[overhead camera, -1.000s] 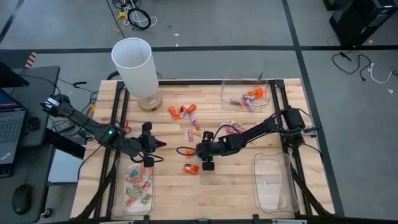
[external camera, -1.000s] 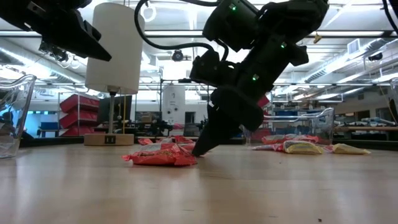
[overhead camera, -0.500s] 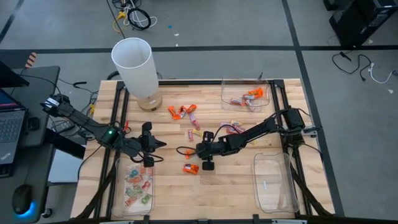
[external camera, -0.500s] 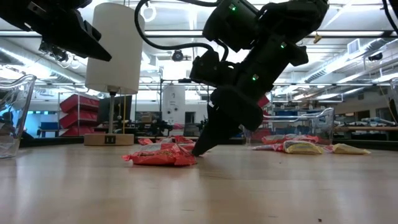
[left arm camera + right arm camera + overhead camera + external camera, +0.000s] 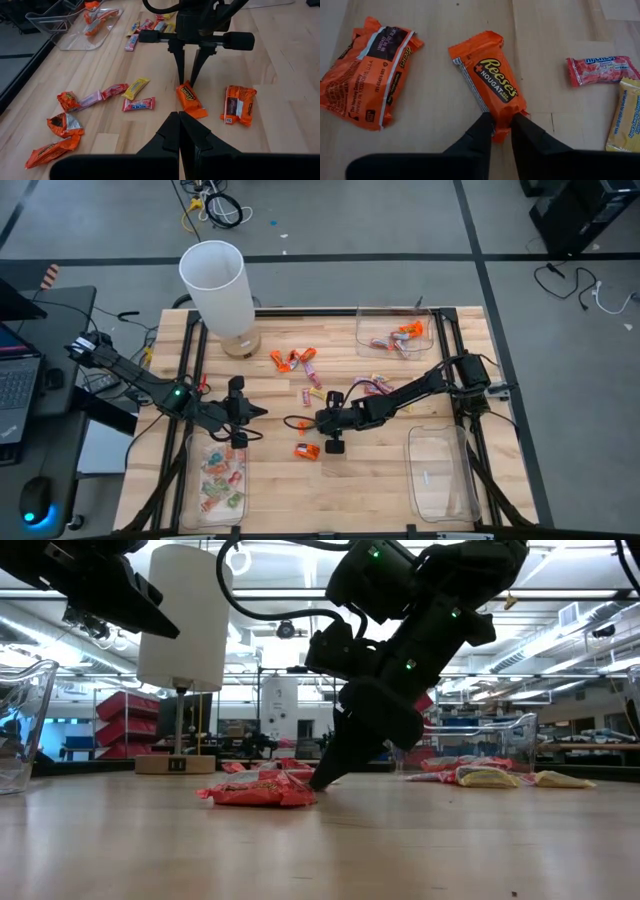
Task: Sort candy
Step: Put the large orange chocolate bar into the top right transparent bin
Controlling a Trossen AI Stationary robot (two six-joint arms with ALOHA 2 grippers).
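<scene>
Left gripper [image 5: 243, 412] hangs shut and empty above the left tray's [image 5: 190, 480] far rim. Mid-table, the right gripper [image 5: 502, 131] pinches one end of an orange candy [image 5: 490, 85] lying flat (a second orange pack [image 5: 367, 70] just beside). Bare wood ahead; right tray [image 5: 440, 475] near the edge.

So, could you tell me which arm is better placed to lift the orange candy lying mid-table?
The right. Its gripper is pinching the end of that orange candy between its fingers, down on the table. The left gripper is shut and off near the left tray.
</scene>
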